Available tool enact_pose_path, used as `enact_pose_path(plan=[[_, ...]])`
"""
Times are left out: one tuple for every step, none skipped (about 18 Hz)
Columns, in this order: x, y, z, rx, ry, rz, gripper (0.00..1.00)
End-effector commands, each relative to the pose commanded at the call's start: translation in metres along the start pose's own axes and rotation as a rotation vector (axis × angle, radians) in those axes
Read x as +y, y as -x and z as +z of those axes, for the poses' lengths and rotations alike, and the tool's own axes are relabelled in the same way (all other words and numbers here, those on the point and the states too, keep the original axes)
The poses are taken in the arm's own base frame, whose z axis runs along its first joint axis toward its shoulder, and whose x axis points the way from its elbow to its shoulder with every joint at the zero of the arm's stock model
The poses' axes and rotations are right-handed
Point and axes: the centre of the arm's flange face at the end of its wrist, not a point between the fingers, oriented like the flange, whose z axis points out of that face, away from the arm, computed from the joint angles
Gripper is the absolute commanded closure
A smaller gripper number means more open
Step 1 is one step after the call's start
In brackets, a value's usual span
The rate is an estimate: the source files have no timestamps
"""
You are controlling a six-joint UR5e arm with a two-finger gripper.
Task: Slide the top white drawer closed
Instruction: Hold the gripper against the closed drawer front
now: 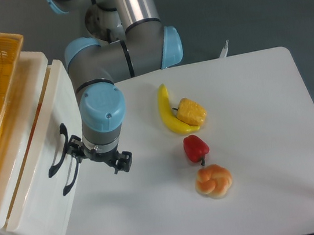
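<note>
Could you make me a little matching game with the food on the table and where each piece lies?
Things:
1. banana
2. yellow pepper
3. red pepper
4. bun

Places:
A. nearest the table's front edge, below the red pepper
B. between the yellow pepper and the bun
C. curved, nearest the arm's blue elbow joint
D. lying against the banana's right side

Pairs: 1-C, 2-D, 3-B, 4-A
</note>
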Motion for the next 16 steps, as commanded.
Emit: enact_pose_path(plan=[[0.0, 0.0, 0.0, 0.0, 0.0, 0.0, 0.0], [0.0, -0.001, 0.0, 0.0, 0.0, 0.0, 0.0], [0.0, -0.001, 0.0, 0.0, 0.0, 0.0, 0.0], [0.0, -0.001, 0.0, 0.0, 0.0, 0.0, 0.0], [0.0, -0.001, 0.0, 0.0, 0.0, 0.002, 0.0], [0.0, -0.001, 0.0, 0.0, 0.0, 0.002, 0.0], [-0.001, -0.001, 0.0, -0.001, -0.001, 0.002, 0.0], [-0.001, -0.001, 0.0, -0.001, -0.001, 0.002, 0.0], [-0.001, 0.0, -0.001, -0.002, -0.002, 0.001, 0.0], [0.0, 0.003, -0.002, -0.002, -0.003, -0.002, 0.0], [0.001, 0.003, -0.003, -0.003, -0.005, 0.001, 0.0], [0.001, 0.004, -0.003, -0.003, -0.005, 0.0, 0.0], [0.0, 0.005, -0.006, -0.006, -0.009, -0.001, 0.0], [0.001, 0.007, -0.007, -0.007, -0.011, 0.0, 0.0], [0.001, 0.01, -0.008, -0.008, -0.013, -0.003, 0.0], [0.003, 0.016, -0.01, -0.011, -0.016, -0.01, 0.0]])
